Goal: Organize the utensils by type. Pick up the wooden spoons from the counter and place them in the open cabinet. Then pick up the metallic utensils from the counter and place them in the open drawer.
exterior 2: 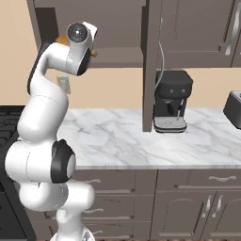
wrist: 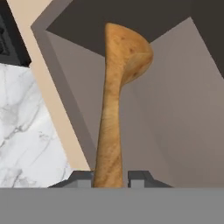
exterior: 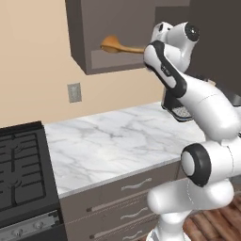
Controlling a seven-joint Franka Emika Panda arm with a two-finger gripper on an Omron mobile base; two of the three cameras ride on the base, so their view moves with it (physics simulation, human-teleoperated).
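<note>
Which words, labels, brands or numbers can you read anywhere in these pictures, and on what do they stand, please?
None: no readable text stands on anything.
Coffee machine: front dials plain, no brand legible.
Stove: knobs along the front edge, markings too small to read.
Wall outlet: blank.
Wooden spoon, cabinet and counter: unmarked.

The arm hides the wooden spoon (exterior: pixel 117 45) handle's end and the claw (wrist: pixel 111 178) gripping it
</note>
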